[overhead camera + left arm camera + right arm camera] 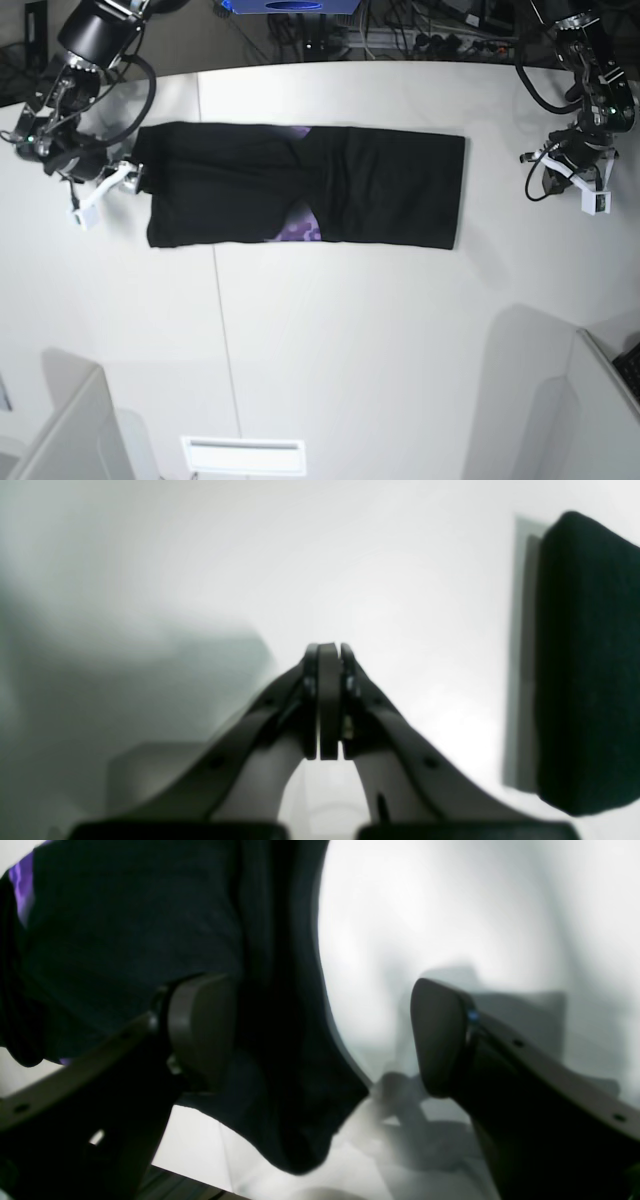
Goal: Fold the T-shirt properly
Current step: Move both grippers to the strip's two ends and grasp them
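Both grippers are empty: the right gripper [320,1035] stands with its jaws spread wide at the left end of the T-shirt [300,200], one pad over the dark cloth and the other over bare table, with nothing pinched between them, while the left gripper [328,700] has its pads pressed flat together on nothing, over bare table well to the right of the shirt's right end. The garment lies across the far half of the white table [350,350] as a long black band running left to right, its two sides folded inward so they overlap near the middle, with small wedges of purple print showing at that seam on the far and near edges. Judging by this shape, the lengthwise folds are done and the crosswise fold remains. To do that well, each arm should take one corner of the same short end, gripping all layers together so the tucked-in sides do not slip. Lift only enough to clear the table, carry the end evenly across to meet the other end, and lay it down with edges matched. Uneven travel between the two arms would skew the band.
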`<state>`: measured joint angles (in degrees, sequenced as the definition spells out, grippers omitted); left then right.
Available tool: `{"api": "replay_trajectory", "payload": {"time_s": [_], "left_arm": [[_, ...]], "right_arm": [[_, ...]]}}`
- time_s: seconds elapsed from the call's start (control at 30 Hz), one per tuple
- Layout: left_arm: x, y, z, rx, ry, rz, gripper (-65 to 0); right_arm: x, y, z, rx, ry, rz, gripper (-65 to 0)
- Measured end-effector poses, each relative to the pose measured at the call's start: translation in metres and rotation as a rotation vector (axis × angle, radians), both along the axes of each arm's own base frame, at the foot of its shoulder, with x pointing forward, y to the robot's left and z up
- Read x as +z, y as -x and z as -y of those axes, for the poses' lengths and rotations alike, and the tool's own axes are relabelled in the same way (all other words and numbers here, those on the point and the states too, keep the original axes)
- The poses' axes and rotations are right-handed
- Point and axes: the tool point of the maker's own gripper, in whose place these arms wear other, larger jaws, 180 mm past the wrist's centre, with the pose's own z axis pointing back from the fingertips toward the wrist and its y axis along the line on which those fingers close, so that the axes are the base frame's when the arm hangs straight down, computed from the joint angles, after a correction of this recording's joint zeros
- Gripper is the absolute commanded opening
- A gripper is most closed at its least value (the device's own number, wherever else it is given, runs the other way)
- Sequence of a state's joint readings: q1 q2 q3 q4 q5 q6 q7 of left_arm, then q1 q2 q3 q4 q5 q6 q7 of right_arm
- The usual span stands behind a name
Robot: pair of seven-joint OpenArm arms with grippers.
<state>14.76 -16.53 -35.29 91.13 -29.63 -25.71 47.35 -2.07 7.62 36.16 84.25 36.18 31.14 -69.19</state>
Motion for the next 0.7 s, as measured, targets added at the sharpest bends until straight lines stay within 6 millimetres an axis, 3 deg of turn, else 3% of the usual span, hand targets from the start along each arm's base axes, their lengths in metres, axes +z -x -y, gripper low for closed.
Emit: {"api": "replay_trajectory", "payload": {"time_s": [0.13,0.33,0.53,0.6,0.7], "left_arm": [[0.004,-0.005,-0.002,0.006,-0.008,0.046,-65.0],[-0.001,-0.007,-0.003,0.017,0.007,0.057,-65.0],[-0.022,-0.003,-0.006,0.051,0.048,0.011,-65.0],[-0.03,-0.003,0.003,0.02,0.051,-0.009,-65.0],[-0.035,-0.015,0.034,-0.061,0.075,0.017,-65.0]], "right_arm": [[0.006,-0.01,-0.019,-0.006,-0.109,0.054,-14.4],[-0.003,-0.009,-0.026,-0.016,-0.167,0.048,-15.5],[-0.009,-0.005,-0.058,0.064,-0.2,0.034,-30.6],[-0.009,-0.005,-0.057,0.064,-0.2,0.032,-34.7],[-0.012,-0.003,-0.056,0.069,-0.185,0.018,-44.1]]}}
